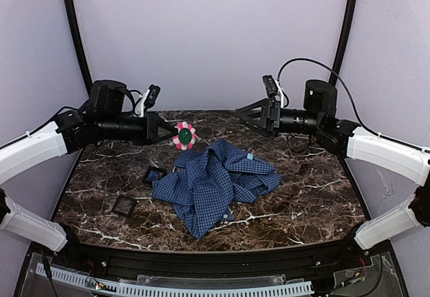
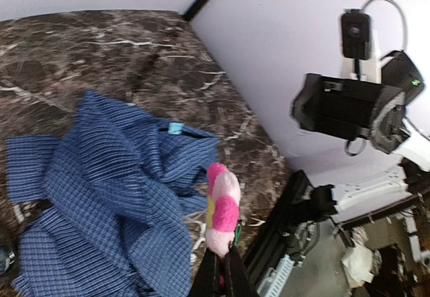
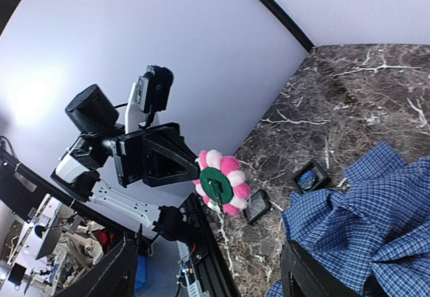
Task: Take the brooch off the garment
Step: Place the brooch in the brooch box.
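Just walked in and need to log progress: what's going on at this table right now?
The left gripper is shut on the pink flower brooch and holds it in the air, clear of the blue checked shirt, which lies crumpled on the marble table. The right gripper hangs open beyond the shirt, holding nothing. The brooch looks already off the garment.

White shells [image 1: 30, 150]; black joints [image 1: 107, 99], cables [image 1: 306, 59], left claw [image 1: 171, 136], right claw [image 1: 240, 119].

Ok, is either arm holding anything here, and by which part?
The left gripper pinches the brooch by its near edge, in the air beside the shirt. The right gripper is open and holds nothing.
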You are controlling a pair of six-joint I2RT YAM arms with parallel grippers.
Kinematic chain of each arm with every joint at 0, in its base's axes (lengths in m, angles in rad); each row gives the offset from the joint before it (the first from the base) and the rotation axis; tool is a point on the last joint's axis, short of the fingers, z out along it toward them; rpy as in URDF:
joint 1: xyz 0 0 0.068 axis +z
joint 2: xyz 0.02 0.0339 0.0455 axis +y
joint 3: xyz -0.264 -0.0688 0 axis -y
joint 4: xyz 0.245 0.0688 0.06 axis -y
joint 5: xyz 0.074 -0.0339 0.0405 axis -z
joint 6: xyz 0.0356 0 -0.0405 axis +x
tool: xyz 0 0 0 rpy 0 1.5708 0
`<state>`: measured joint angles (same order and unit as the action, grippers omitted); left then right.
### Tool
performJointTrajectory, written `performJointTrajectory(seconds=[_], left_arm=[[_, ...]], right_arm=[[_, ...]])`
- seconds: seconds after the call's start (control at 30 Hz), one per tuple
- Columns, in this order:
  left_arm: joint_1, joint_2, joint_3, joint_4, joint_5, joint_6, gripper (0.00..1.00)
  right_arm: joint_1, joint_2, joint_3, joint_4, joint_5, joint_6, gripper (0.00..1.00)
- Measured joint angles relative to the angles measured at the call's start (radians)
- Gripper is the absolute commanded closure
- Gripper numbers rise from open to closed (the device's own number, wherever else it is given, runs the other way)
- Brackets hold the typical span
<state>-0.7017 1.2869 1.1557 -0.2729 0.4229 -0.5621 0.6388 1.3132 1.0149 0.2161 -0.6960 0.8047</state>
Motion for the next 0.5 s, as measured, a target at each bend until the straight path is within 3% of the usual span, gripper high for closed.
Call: performJointTrajectory(seconds=[0.23,0.33,0.5], left_arm=[[0.000,-0.134,-0.114,-0.351,-0.445,-0.017,0.99],[0.002,-0.154,-0.185,-0.497,-0.583,-0.074,0.99],[0.002,-0.150,-0.249,-0.662,-0.694,-0.155,0.99]], right_arm=[[-0.004,-0.016,0.029,-0.177,0.156,-0.097,0.26],[-0.004,-0.020,0.035,-0.234,0.230,-0.121,0.26],[-0.004,-0.039,0.035,-0.289,0.306,-0.139,0.26]])
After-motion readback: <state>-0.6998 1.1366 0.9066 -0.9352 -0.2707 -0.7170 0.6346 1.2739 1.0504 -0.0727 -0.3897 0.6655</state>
